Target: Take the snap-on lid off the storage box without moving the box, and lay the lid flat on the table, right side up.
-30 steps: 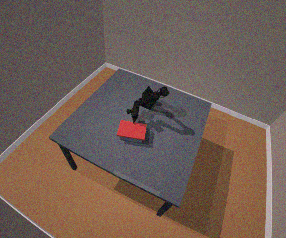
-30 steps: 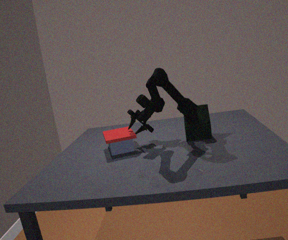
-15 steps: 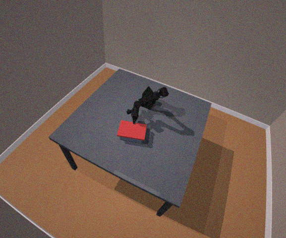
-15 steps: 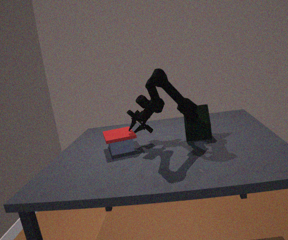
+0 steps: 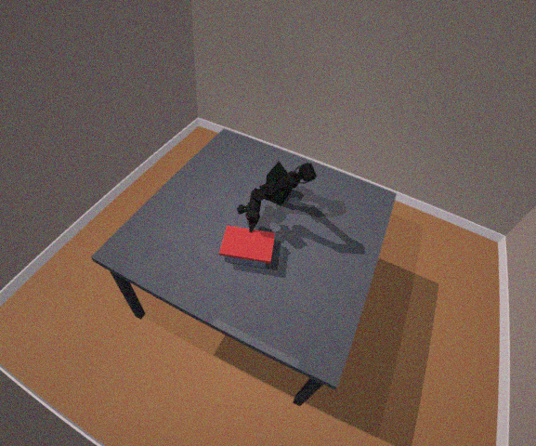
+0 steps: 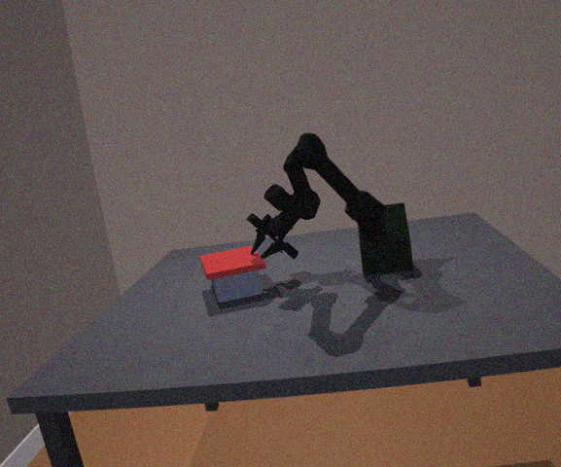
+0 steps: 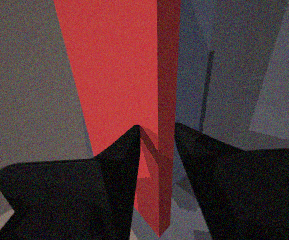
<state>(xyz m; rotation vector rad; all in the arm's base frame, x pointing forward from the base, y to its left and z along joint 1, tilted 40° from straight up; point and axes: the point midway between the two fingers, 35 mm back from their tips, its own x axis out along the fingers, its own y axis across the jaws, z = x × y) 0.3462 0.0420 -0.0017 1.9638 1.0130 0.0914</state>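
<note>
The red lid (image 5: 247,243) (image 6: 229,261) (image 7: 116,65) sits level and right side up on top of the blue-grey storage box (image 6: 239,286) (image 7: 190,55), which stands on the table. In the top view only a strip of the box shows below the lid's front edge. My gripper (image 5: 252,230) (image 6: 257,255) (image 7: 156,129) is shut on the lid's edge on the side toward the arm's base. In the wrist view one fingertip lies on the lid's top face and the other is at its underside, beside the box wall.
The dark grey table (image 5: 172,230) (image 6: 169,351) carries the box and the arm's base (image 6: 386,241). The base stands behind the box in the top view and right of it in the exterior view. Shadows of the arm fall across the table beside the box.
</note>
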